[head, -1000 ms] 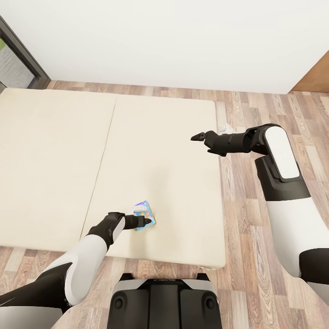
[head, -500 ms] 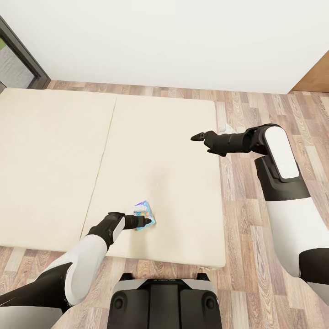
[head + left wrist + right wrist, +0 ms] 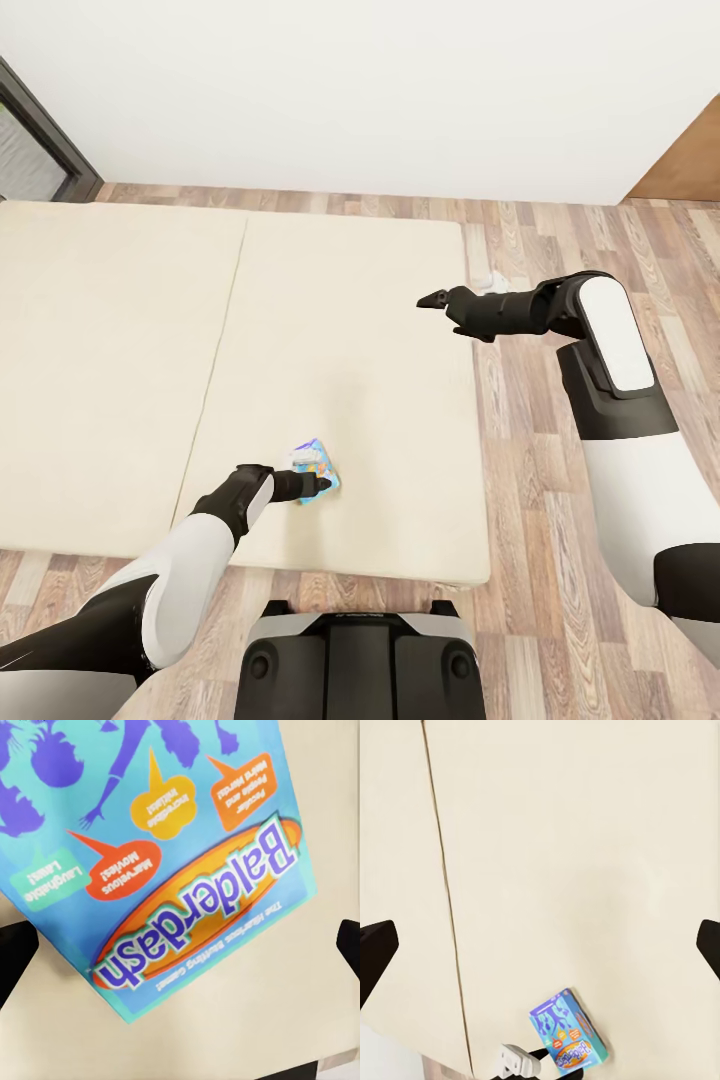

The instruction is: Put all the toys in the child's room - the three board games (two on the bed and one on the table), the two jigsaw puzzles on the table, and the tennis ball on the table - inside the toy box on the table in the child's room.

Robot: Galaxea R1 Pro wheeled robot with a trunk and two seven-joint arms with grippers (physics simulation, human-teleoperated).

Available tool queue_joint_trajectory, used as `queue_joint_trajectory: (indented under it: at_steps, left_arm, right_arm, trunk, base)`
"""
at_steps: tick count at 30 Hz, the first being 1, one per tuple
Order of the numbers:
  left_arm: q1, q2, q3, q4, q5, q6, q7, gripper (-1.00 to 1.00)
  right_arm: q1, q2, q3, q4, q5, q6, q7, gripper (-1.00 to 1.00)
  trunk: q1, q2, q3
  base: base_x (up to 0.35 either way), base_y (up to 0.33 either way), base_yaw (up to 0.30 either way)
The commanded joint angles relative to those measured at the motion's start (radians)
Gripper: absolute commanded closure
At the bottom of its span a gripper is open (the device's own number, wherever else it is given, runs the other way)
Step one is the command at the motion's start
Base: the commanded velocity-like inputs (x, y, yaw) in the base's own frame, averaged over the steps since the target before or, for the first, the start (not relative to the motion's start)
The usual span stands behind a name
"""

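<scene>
A small blue board game box, printed "Balderdash", lies flat on the beige bed near its front edge. My left gripper hovers low over the box, open, with its dark fingertips on either side of the box's end. My right gripper hangs open above the bed's right part with nothing between its fingers. The right wrist view looks down on the mattress and the same box, with the left gripper beside it.
Wood floor runs right of the bed and along its front. A white wall is behind the bed, with a dark frame at far left and a brown panel at far right. The small white object by the bed's right edge is the camera on my right gripper.
The whole head view has shifted slightly, so the camera moved. Both arms hold the same pose and the box lies where it was.
</scene>
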Motion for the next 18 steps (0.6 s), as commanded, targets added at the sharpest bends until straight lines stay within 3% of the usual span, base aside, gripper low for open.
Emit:
queue_joint_trajectory:
  at_steps: [1, 18]
  left_arm:
    - [0.0, -0.001, 0.008, -0.003, -0.01, 0.006, -0.007, -1.0]
    - [0.0, -0.001, 0.008, -0.002, -0.009, 0.006, -0.007, -1.0]
  right_arm:
    - [-0.001, -0.001, 0.002, 0.0, -0.009, 0.001, -0.01, -1.0]
    - [-0.001, -0.003, 0.002, -0.001, -0.009, 0.001, -0.01, -1.0]
  trunk:
    - [0.001, -0.002, -0.001]
    - [0.001, -0.002, -0.001]
  base:
    - [0.0, 0.0, -0.01]
    - [0.0, 0.0, -0.002]
